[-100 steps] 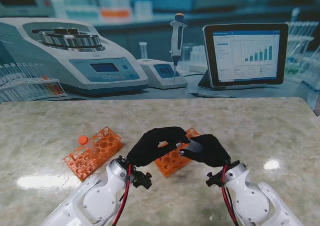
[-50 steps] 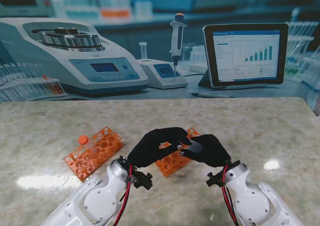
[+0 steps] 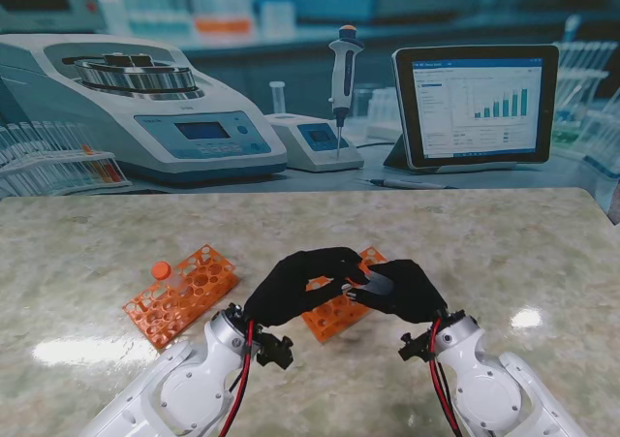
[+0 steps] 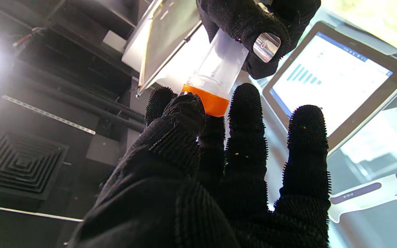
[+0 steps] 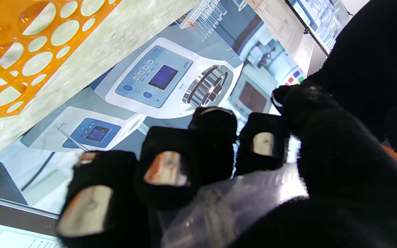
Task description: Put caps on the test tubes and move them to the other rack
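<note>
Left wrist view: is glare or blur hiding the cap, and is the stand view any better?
Left wrist view: lamp flare at one edge, but the orange cap and tube are sharp. Stand view: the hands cover them; glare patches on the table.

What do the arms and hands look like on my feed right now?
Both arms are glossy white shells with red and black cables at the wrists. The left hand and right hand wear black knit gloves; shiny metal plates show on the right fingers.

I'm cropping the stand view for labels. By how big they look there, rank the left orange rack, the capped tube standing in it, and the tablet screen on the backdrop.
1. tablet screen
2. left orange rack
3. capped tube
</note>
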Robot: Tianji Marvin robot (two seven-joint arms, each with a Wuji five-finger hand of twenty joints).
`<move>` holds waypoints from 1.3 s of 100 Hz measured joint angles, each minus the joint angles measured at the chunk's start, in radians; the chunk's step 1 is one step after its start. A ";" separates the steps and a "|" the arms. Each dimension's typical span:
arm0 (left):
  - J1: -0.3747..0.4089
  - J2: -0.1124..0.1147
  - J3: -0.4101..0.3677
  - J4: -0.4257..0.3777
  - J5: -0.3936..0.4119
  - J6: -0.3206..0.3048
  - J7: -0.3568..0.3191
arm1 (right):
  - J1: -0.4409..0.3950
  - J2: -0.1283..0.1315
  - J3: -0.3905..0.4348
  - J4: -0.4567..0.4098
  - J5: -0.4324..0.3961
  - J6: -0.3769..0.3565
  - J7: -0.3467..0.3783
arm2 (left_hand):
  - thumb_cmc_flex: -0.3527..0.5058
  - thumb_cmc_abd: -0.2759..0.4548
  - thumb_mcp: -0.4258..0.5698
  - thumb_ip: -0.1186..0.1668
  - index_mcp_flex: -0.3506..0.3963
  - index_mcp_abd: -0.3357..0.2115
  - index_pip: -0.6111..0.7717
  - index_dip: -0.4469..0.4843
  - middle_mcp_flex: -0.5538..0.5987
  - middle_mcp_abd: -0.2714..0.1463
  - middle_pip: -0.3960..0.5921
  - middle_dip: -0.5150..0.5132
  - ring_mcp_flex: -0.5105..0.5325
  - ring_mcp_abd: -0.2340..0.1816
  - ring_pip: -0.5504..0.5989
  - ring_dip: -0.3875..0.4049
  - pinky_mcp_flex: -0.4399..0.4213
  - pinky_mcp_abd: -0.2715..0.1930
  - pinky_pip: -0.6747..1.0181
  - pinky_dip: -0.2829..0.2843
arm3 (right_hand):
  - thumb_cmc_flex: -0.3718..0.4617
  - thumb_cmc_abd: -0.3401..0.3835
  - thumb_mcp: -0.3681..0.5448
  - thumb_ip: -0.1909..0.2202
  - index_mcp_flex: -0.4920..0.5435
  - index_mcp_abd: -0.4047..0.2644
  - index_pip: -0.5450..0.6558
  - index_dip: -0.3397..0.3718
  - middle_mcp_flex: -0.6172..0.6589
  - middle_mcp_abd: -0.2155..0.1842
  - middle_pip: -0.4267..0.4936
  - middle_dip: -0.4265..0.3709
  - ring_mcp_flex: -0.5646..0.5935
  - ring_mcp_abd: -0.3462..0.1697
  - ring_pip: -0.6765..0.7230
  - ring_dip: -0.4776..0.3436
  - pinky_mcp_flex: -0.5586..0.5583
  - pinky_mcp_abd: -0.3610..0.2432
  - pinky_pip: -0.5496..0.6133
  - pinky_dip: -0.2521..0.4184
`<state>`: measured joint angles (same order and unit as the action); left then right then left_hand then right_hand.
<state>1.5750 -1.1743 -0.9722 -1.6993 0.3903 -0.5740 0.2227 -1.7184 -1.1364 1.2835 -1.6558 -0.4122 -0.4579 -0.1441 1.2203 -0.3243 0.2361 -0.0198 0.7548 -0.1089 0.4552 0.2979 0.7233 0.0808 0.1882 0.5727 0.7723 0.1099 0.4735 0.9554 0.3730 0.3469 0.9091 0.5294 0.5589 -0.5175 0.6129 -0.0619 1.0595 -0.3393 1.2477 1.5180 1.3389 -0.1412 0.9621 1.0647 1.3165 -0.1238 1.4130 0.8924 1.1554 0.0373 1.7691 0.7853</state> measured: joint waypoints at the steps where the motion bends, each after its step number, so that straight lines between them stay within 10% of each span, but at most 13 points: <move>1: 0.000 0.000 0.000 0.000 0.000 0.000 -0.001 | 0.000 0.000 0.000 0.000 0.000 0.000 0.000 | 0.000 0.000 0.000 0.000 0.000 0.000 0.000 0.000 0.000 0.000 -0.001 0.000 0.000 0.000 0.000 0.000 -0.001 0.000 0.000 0.000 | 0.000 0.000 0.000 0.000 0.000 0.000 0.000 0.000 0.000 0.000 0.000 0.000 0.000 0.000 0.000 0.000 0.000 0.000 0.000 0.000; 130: 0.021 0.010 -0.029 -0.067 -0.006 0.008 -0.033 | 0.001 0.000 0.001 0.000 0.001 -0.001 0.001 | -0.027 0.063 -0.103 0.003 -0.046 0.017 -0.017 -0.013 -0.024 0.001 0.039 -0.125 -0.096 0.000 0.054 -0.174 -0.062 0.001 0.000 0.073 | -0.001 -0.001 -0.004 0.000 0.000 -0.005 0.003 0.002 0.000 0.000 0.000 0.000 0.000 0.000 0.000 0.000 0.000 0.000 0.000 0.000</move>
<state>1.5960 -1.1647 -1.0015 -1.7658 0.3842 -0.5656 0.1898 -1.7173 -1.1366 1.2848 -1.6559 -0.4108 -0.4584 -0.1432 1.1938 -0.2613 0.1330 -0.0170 0.7090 -0.0921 0.4386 0.2847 0.6993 0.0821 0.2272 0.4473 0.6764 0.1099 0.5278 0.7815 0.3106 0.3475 0.9092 0.6026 0.5581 -0.5181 0.6087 -0.0619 1.0597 -0.3439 1.2504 1.5198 1.3389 -0.1412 0.9621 1.0647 1.3162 -0.1238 1.4130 0.8927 1.1554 0.0373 1.7691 0.7853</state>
